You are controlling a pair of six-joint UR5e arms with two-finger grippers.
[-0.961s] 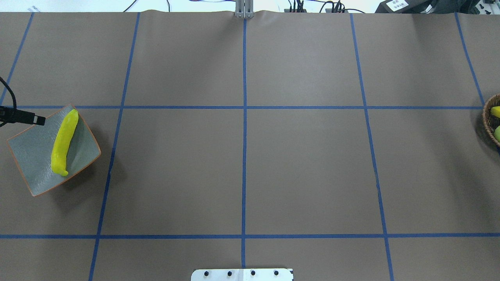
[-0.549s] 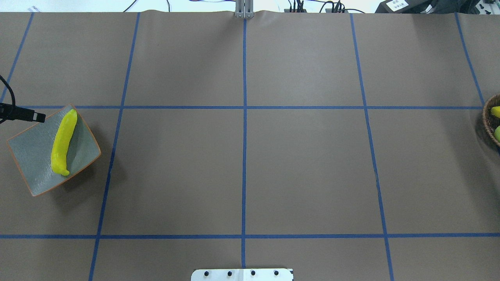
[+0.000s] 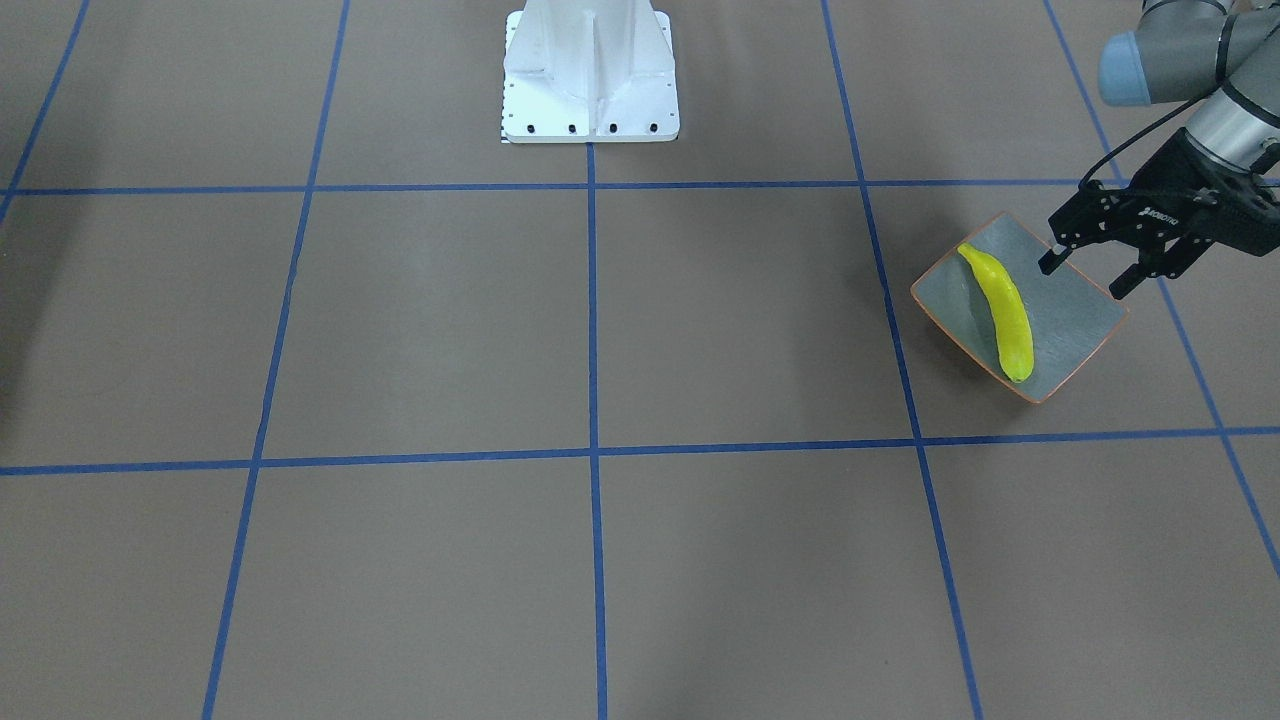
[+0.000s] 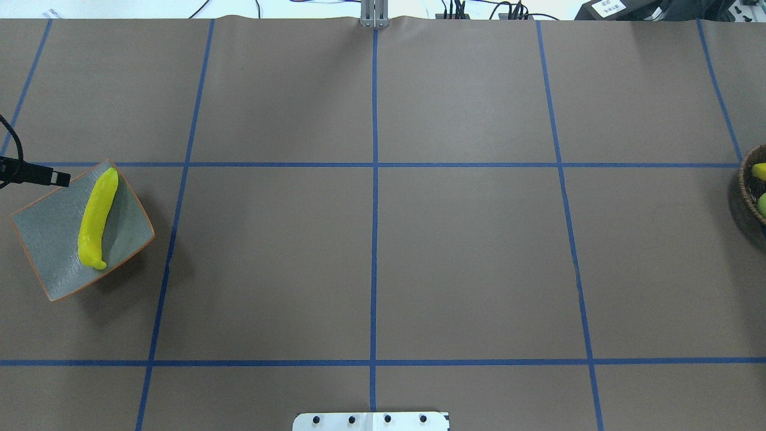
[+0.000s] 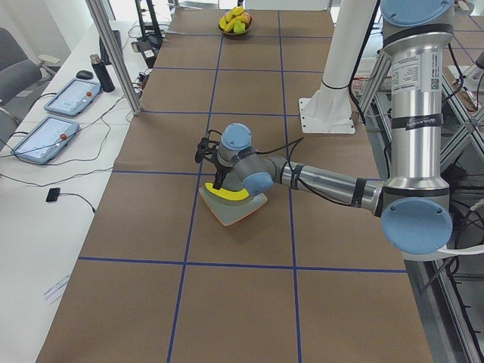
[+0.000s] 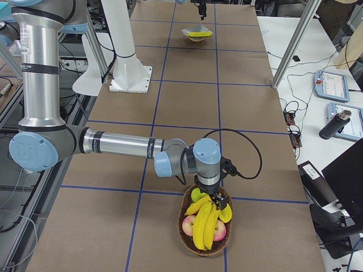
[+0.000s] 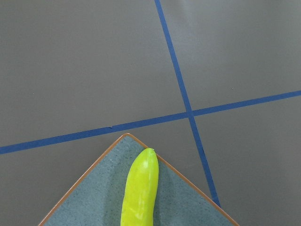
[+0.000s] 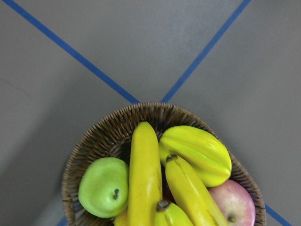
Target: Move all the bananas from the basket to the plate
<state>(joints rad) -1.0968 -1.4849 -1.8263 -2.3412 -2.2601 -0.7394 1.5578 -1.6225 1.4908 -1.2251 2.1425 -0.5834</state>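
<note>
Lying on plate (image 3: 1070, 312): banana (image 3: 1003, 312); left gripper (image 3: 1082, 280) seemingly spread.

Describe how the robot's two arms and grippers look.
The left arm and right arm are silver tubes with pale blue joint caps; the left carries a white printed label. The left gripper is black with white lettering and a black cable. The right gripper looks black too, with a looping cable.

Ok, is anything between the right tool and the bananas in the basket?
Nothing visible does. The right tool hangs over the basket, and the bananas lie bare on top of the pile; the green apple, red apple and star fruit sit beside them, not over them.
</note>
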